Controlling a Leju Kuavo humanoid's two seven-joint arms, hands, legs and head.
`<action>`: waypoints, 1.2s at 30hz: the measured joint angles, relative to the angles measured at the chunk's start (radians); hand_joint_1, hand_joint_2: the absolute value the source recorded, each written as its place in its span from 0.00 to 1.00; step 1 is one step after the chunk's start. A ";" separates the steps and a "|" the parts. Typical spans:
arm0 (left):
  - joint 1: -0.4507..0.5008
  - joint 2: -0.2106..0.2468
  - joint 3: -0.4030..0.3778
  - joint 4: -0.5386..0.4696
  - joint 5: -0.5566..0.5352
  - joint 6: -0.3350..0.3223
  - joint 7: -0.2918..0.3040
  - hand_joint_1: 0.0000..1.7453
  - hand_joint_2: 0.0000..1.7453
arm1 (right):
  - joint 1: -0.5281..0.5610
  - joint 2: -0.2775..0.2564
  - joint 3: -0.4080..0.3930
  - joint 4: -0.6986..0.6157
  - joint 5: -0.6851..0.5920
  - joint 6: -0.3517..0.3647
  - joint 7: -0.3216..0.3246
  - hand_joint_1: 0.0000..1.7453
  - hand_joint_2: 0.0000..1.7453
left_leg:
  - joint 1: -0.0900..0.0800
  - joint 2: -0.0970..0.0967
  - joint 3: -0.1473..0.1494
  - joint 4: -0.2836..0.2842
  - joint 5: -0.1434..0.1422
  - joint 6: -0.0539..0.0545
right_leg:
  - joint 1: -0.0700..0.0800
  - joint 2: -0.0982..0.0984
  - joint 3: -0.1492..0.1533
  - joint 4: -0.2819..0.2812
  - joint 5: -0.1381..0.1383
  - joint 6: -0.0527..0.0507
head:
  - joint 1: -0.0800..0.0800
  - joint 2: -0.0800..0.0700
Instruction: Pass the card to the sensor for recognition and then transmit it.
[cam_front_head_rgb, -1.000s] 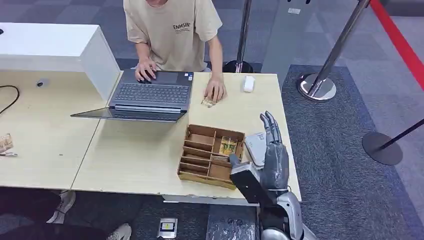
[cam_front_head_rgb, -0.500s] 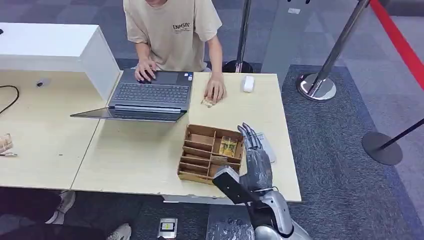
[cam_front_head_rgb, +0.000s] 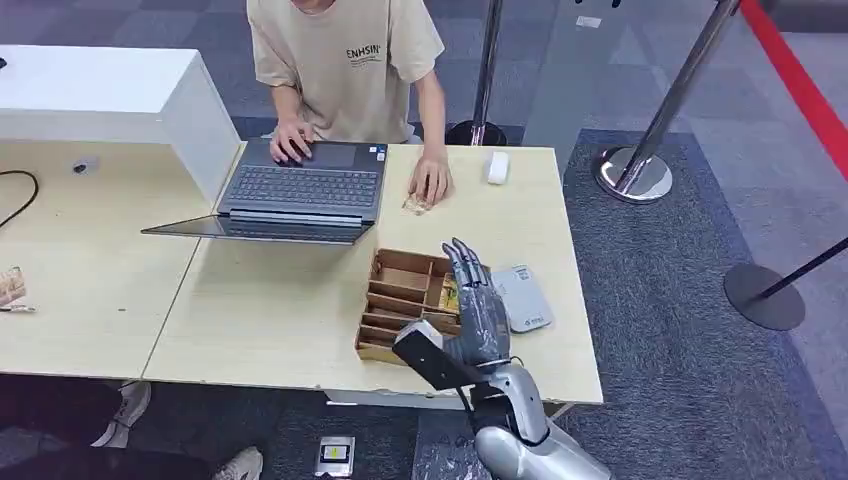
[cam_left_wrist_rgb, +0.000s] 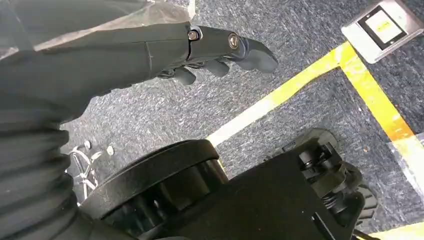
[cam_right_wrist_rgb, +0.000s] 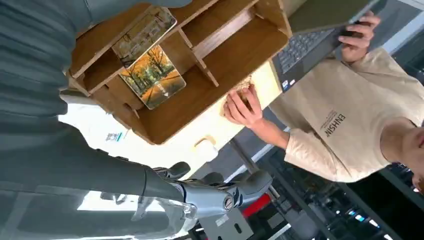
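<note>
Right hand poised over the card tray

Nearest, the right hand hovers with fingers extended and apart, holding nothing, above the tray's right side, placed, I judge, to reach for the card. That card stands tilted in a compartment, a second card in the slot beside it. Just right of the tray lies the sensor, flat on the surface, close for a short swipe. The left hand hangs over the floor, fingers extended, holding nothing. Farther off, a person works a laptop.
</note>
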 joint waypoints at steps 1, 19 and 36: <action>0.000 0.000 -0.002 0.000 -0.001 0.000 0.001 0.00 1.00 | -0.002 0.001 0.001 0.013 0.006 0.000 -0.005 0.00 1.00 | 0.000 0.000 0.000 0.000 0.000 0.000 | 0.000 0.000 0.000 0.000 0.000 0.000 | 0.000 0.000; 0.001 -0.009 -0.008 0.000 0.000 -0.002 0.008 0.00 1.00 | 0.040 0.079 -0.191 0.176 0.178 -0.003 -0.166 0.00 1.00 | 0.000 0.000 0.000 0.000 0.000 0.000 | 0.000 0.000 0.000 0.000 0.000 0.000 | 0.000 0.000; 0.001 -0.009 -0.014 0.000 -0.006 -0.001 0.006 0.00 1.00 | 0.042 0.113 -0.224 0.245 0.185 -0.003 -0.155 1.00 1.00 | 0.000 0.000 0.000 0.000 0.000 0.000 | 0.000 0.000 0.000 0.000 0.000 0.000 | 0.000 0.000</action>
